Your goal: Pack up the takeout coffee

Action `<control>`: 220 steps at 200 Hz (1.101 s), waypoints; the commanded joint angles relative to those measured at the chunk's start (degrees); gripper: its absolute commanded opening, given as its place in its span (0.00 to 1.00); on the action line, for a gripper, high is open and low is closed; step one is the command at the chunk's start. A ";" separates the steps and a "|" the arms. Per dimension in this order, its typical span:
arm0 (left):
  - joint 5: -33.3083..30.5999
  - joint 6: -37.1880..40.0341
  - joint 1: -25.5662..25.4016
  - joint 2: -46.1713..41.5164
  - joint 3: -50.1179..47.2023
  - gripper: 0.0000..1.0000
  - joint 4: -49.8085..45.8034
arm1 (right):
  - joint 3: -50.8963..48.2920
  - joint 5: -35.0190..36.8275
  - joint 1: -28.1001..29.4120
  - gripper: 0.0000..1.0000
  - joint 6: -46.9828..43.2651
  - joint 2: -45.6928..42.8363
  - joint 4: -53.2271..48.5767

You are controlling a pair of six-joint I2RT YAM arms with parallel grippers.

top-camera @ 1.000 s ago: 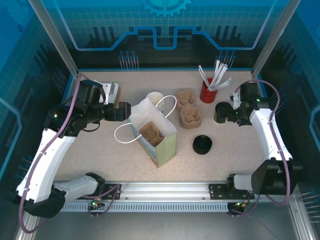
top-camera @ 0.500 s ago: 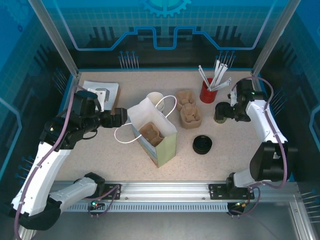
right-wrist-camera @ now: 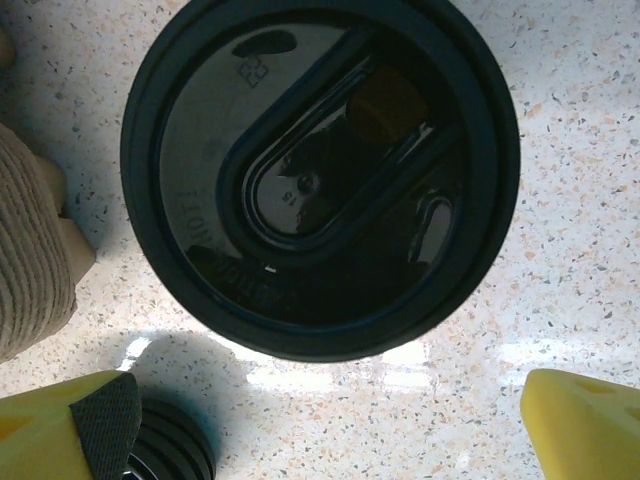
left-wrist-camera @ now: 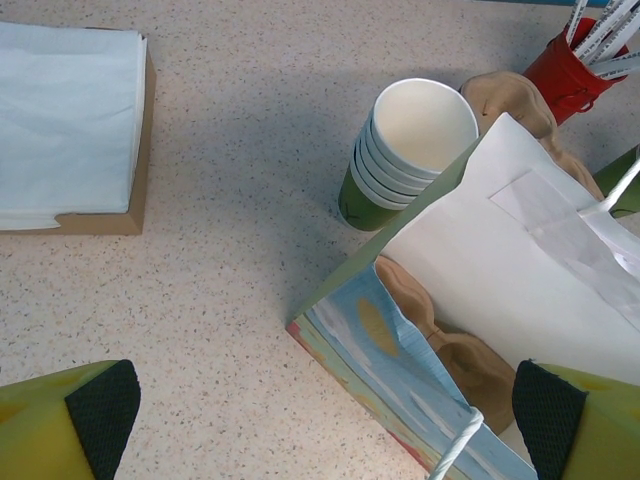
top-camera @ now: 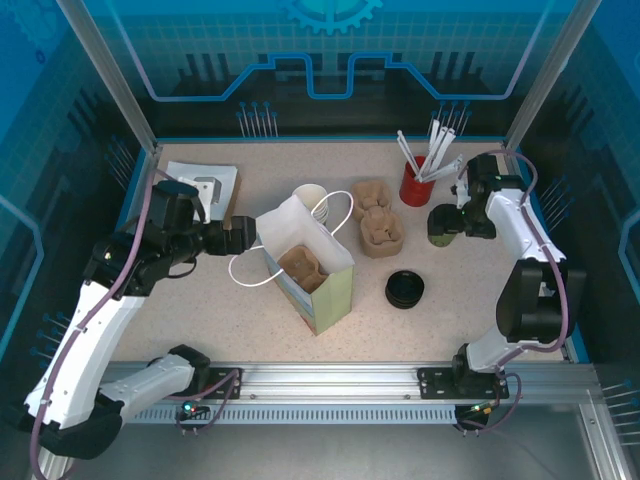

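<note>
The takeout coffee (right-wrist-camera: 320, 170) is a dark green cup closed with a round black lid, standing upright on the table at the right (top-camera: 439, 226). My right gripper (top-camera: 455, 222) hovers right beside and above it, open; in the right wrist view the lid lies just beyond the gripper (right-wrist-camera: 325, 425), not between the fingers. My left gripper (top-camera: 241, 234) is open at the left edge of the paper bag (top-camera: 312, 268), its jaws (left-wrist-camera: 325, 420) wide apart with the bag's painted side wall (left-wrist-camera: 400, 370) beyond them, untouched.
A pulp carrier (left-wrist-camera: 450, 345) sits inside the bag; more carriers (top-camera: 378, 222) lie behind it. Stacked green cups (left-wrist-camera: 405, 155) stand by the bag. Red cup of straws (top-camera: 415, 180), black lid stack (top-camera: 405, 289), napkin box (top-camera: 203, 186) at far left.
The left gripper drew back slightly left and toward me, uncovering the napkin box. The right arm's elbow folded inward while its gripper stayed at the lidded cup. Both stayed open.
</note>
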 commanded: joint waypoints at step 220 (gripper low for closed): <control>-0.70 0.09 0.55 1.80 1.30 0.99 -0.21 | 11.21 0.65 1.61 1.00 -3.90 13.91 1.58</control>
